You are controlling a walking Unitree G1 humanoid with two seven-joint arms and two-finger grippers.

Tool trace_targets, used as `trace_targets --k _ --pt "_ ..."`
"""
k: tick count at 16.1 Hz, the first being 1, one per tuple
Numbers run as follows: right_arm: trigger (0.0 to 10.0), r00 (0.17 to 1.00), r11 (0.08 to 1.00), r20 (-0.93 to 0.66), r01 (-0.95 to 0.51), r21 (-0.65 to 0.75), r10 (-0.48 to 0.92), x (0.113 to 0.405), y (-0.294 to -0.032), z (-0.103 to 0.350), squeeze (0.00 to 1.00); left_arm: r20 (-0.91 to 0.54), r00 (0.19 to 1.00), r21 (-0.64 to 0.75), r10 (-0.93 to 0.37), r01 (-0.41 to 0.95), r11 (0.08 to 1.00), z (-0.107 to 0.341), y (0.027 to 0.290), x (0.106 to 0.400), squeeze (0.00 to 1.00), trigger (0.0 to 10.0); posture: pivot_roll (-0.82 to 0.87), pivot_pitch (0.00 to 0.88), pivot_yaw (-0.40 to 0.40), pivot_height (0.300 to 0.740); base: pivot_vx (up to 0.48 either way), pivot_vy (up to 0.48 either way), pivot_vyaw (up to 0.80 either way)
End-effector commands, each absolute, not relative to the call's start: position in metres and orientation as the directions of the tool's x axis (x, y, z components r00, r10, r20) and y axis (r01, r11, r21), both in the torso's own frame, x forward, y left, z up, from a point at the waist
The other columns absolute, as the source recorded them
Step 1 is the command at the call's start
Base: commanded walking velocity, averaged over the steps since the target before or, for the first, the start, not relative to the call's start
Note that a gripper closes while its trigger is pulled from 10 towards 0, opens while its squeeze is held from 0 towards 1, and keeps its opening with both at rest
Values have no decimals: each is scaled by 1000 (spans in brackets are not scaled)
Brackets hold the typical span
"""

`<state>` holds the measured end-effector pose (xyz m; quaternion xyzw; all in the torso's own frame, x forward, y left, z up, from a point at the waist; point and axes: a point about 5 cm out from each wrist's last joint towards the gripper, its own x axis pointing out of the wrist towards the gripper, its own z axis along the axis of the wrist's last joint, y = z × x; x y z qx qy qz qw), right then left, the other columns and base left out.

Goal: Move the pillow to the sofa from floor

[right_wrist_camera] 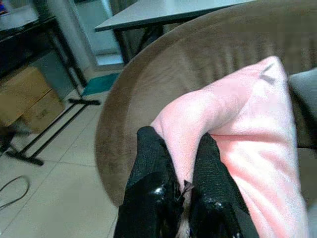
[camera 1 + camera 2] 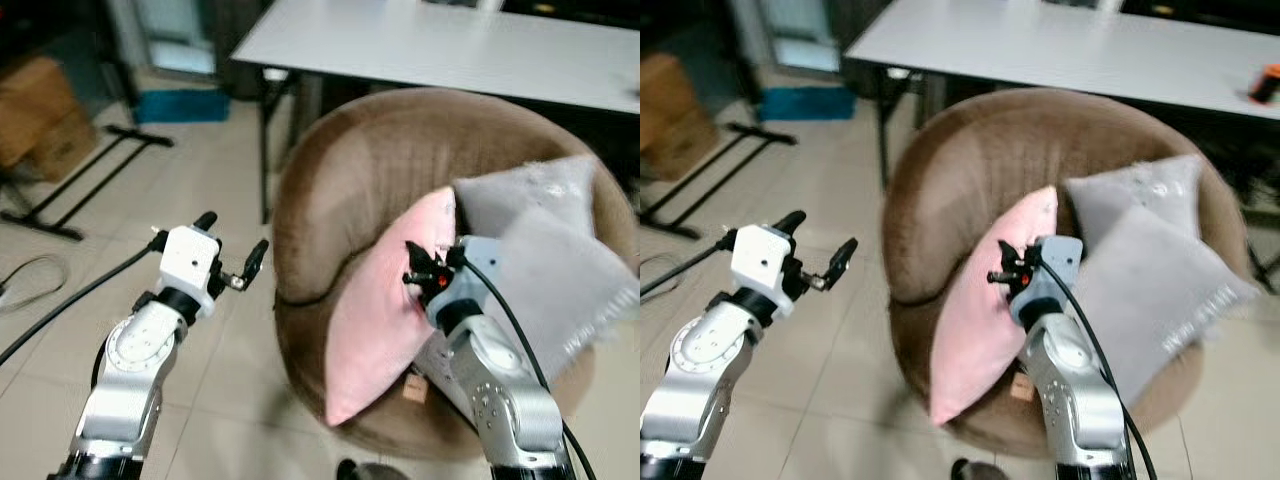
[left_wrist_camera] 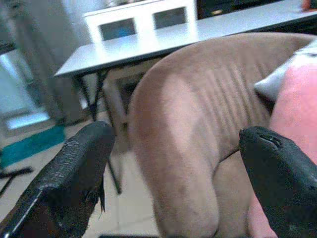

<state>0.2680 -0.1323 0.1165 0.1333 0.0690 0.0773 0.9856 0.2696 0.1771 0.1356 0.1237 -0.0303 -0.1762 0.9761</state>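
Observation:
A pink pillow (image 2: 375, 310) stands on edge in the round brown sofa chair (image 2: 350, 170), beside the grey pillows. My right gripper (image 2: 420, 268) is shut on a fold of the pink pillow (image 1: 233, 124) near its upper edge; the wrist view shows both black fingers (image 1: 151, 163) pinching the fabric. My left gripper (image 2: 232, 250) hovers open over the floor to the left of the chair, holding nothing, its fingers (image 3: 74, 168) spread wide.
Two grey pillows (image 2: 560, 260) lie on the right side of the chair seat. A white table (image 2: 450, 45) stands behind the chair. Cardboard boxes (image 2: 40, 115), a black floor stand (image 2: 80, 180) and a cable (image 2: 30, 275) lie at the left on the tiled floor.

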Motion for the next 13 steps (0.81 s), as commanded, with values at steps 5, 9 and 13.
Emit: trace_targets --k 5,9,13 --pt "10000 983 957 -76 -144 252 168 270 -135 125 0 29 930 249 -366 348 904 138 174 270 157 10000 0 0 -32 740 270 0 -800" --pt "10000 983 957 -76 -144 252 168 270 -135 125 0 29 930 249 -366 348 904 138 174 270 157 10000 0 0 -32 740 270 0 -800" --pt "10000 983 957 -76 -144 252 168 270 -135 125 0 29 930 249 -366 348 904 138 174 270 157 10000 0 0 -32 740 270 0 -800"
